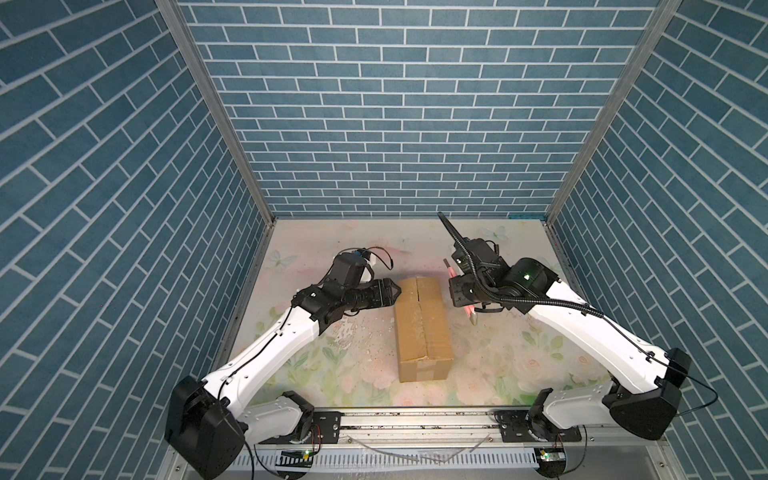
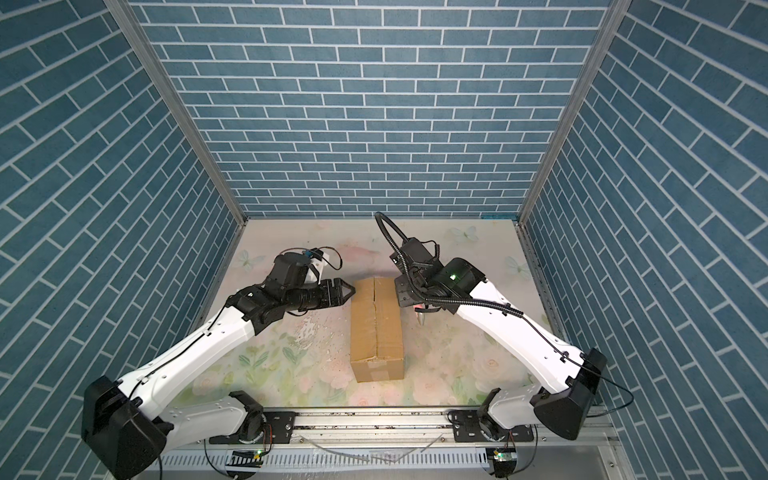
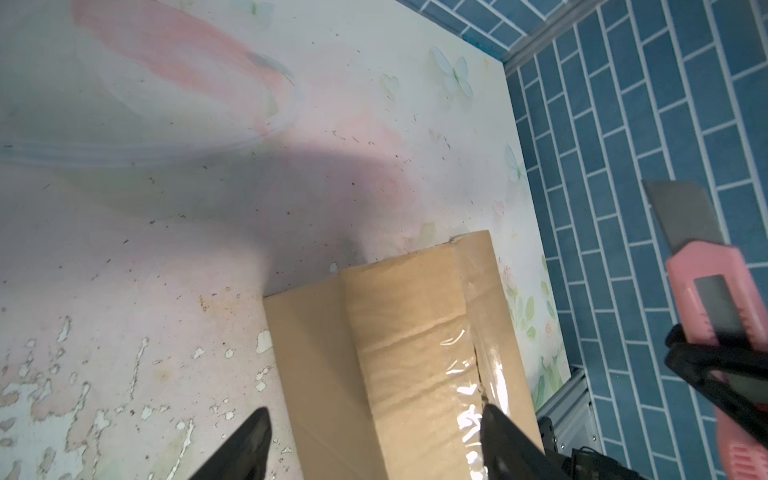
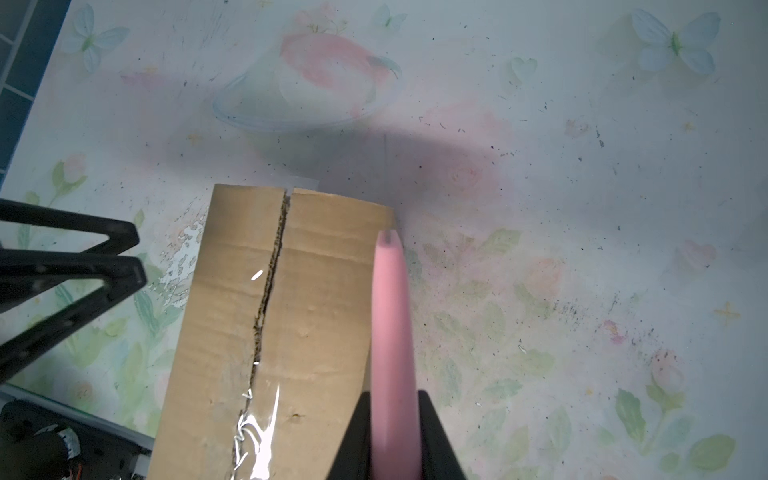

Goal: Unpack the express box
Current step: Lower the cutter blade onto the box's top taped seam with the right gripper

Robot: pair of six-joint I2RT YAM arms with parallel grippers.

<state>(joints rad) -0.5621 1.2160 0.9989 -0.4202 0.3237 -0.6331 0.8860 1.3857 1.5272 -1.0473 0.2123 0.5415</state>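
Note:
The express box [image 1: 422,332] [image 2: 376,332] is a brown oblong carton lying lengthwise mid-table in both top views. Its taped top seam [image 4: 270,286] is slit open along the far part, and shiny tape still covers the near part. My left gripper [image 1: 396,293] [image 2: 350,291] [image 3: 376,415] stands open at the box's far left corner. One finger hangs beside the left wall, the other over the top near the seam. My right gripper [image 1: 459,295] [image 4: 395,399] is shut on a pink knife [image 4: 390,316] [image 3: 715,291] beside the box's far right edge, grey blade out.
A floral mat [image 1: 519,361] covers the table, with a worn, flaking patch [image 1: 345,328] left of the box. Blue brick-pattern walls [image 1: 399,124] close in the back and both sides. A metal rail [image 1: 415,424] with the arm bases runs along the front.

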